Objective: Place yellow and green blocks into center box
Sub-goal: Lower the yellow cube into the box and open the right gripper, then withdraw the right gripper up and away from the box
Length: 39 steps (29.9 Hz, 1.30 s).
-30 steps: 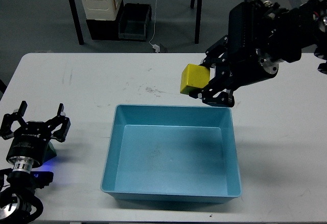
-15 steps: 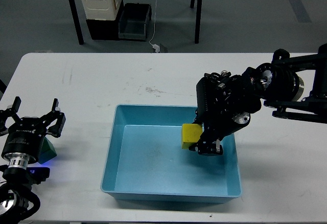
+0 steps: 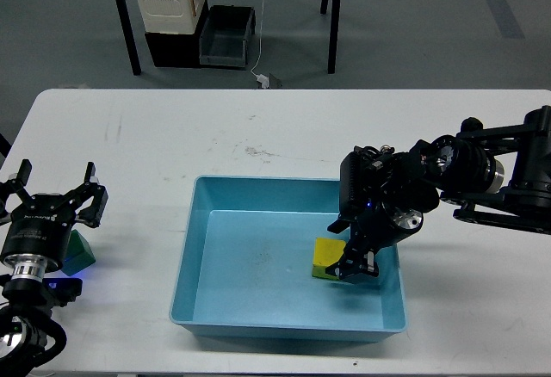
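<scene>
Right gripper opened around yellow block, low in right half of blue box, apparently to set rather than drop it; left gripper, fingers spread wide, poised over green block on table, likely for pickup.

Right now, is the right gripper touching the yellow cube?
Touching. Head view shows the right gripper against the yellow cube inside the blue plastic box, no gap visible.
</scene>
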Motion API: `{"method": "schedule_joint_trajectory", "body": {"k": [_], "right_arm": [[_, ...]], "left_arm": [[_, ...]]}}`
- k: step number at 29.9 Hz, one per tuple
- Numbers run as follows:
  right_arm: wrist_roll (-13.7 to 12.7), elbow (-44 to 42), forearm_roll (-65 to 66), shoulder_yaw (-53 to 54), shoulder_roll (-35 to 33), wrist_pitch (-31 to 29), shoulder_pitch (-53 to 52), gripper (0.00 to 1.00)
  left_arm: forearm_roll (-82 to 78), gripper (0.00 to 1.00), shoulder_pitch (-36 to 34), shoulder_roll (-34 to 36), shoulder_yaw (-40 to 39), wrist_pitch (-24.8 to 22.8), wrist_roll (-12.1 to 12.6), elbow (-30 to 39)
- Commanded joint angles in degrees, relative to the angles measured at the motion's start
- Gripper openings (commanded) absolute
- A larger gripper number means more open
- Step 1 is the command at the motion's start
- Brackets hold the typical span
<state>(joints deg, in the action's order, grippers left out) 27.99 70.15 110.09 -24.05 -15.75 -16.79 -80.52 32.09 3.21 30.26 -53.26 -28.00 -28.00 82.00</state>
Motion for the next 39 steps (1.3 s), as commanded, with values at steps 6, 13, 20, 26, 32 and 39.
{"method": "schedule_joint_trajectory", "body": {"k": [6, 13, 20, 26, 32, 39], "right_arm": [[0.0, -0.6, -6.7, 2.6, -0.2, 0.3, -0.5, 0.97], [0.0, -0.4, -13.6, 17.0, -4.8, 0.9, -0.6, 0.97], [0.0, -0.5, -14.8, 33.0, -5.0, 0.9, 2.5, 0.97], [0.0, 0.7, -16.1, 48.8, -4.1, 1.0, 9.4, 0.97], [0.0, 6.5, -16.5, 60.0, -4.4, 7.0, 20.1, 0.97], [-2.7, 14.5, -17.3, 81.1, -4.0, 10.2, 40.1, 0.96]], "left_arm": [[-0.1, 1.0, 0.0, 0.3, 0.0, 0.0, 0.0, 0.0], [-0.6, 1.0, -0.5, 2.8, -1.7, 0.0, 0.0, -0.1], [-0.7, 1.0, -3.2, 9.6, -1.5, 0.0, 0.0, -1.1], [-0.7, 1.0, -6.2, 18.7, -0.9, 0.0, 0.0, -2.6], [-1.2, 1.0, -9.0, 22.5, -0.6, 0.0, 0.0, -4.3], [-20.1, 1.0, -13.0, 25.5, -2.7, 0.0, 0.0, -6.1]]}}
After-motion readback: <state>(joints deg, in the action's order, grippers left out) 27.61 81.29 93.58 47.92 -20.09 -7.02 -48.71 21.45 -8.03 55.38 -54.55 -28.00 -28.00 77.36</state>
